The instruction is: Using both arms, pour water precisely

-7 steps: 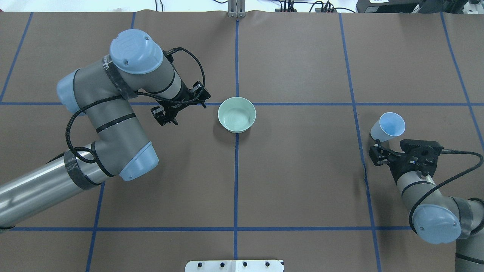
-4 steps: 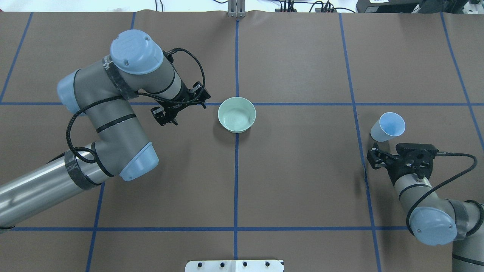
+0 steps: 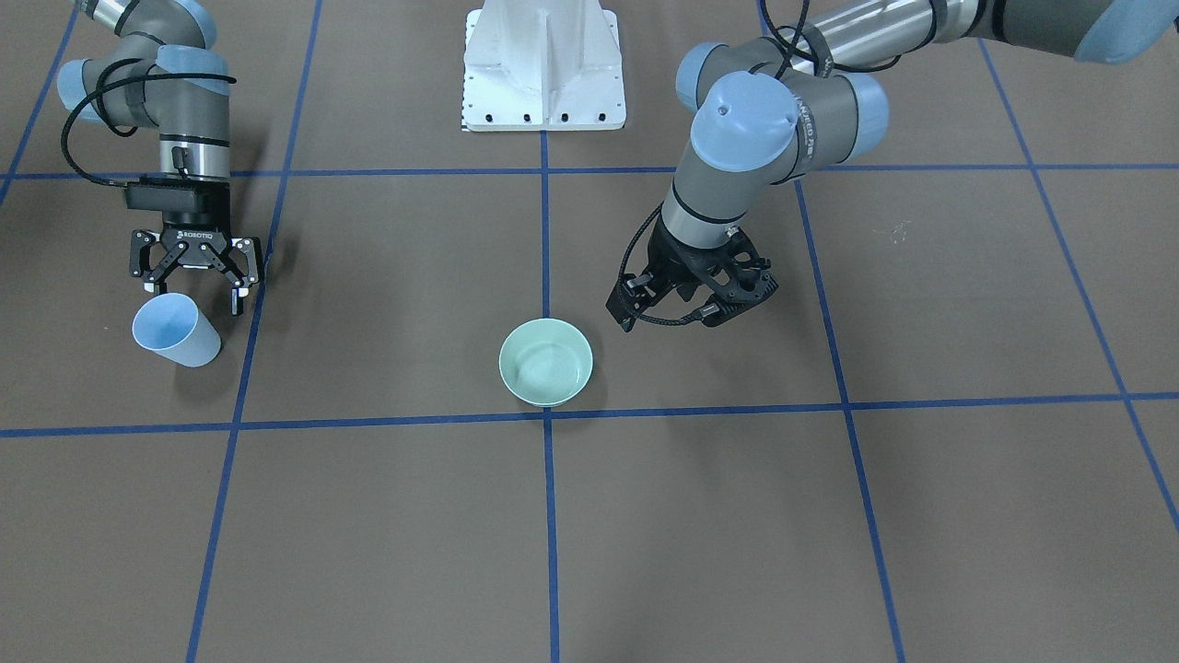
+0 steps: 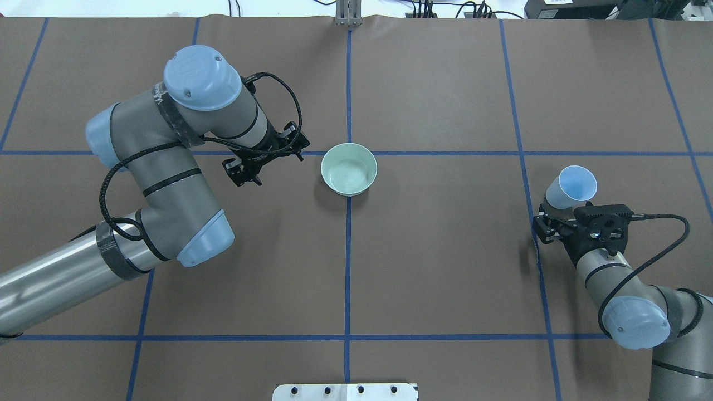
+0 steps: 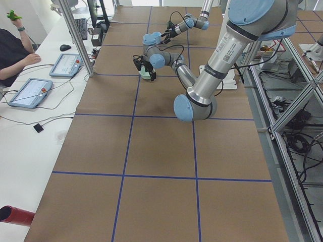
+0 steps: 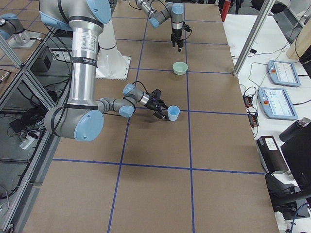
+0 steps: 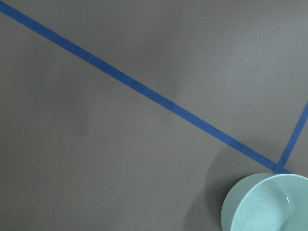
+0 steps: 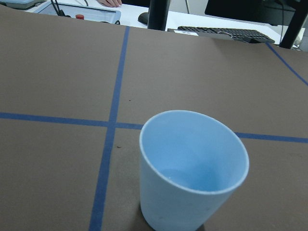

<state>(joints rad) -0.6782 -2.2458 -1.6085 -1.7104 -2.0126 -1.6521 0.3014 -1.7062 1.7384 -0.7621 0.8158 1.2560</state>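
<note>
A pale blue cup (image 4: 572,186) stands upright at the table's right side. In the right wrist view it (image 8: 192,168) is close and centred, with a faint glint of water (image 8: 190,179) low inside. My right gripper (image 3: 191,295) is open, level with the cup (image 3: 175,331) and just short of it, not touching. A pale green bowl (image 4: 349,169) sits at the table's centre, on the blue line crossing. My left gripper (image 4: 266,156) points down, open and empty, beside the bowl (image 3: 545,362). The bowl's rim (image 7: 267,204) shows in the left wrist view's corner.
The white pedestal (image 3: 543,64) stands at the robot's edge of the table. Blue tape lines (image 4: 348,278) divide the brown table cover. Tablets, cables and an operator (image 5: 15,55) are on a side bench beyond the far edge.
My right arm has swung its gripper in toward the cup, leftward and forward in the overhead view. The cup and bowl have not moved. My left arm has barely shifted.
</note>
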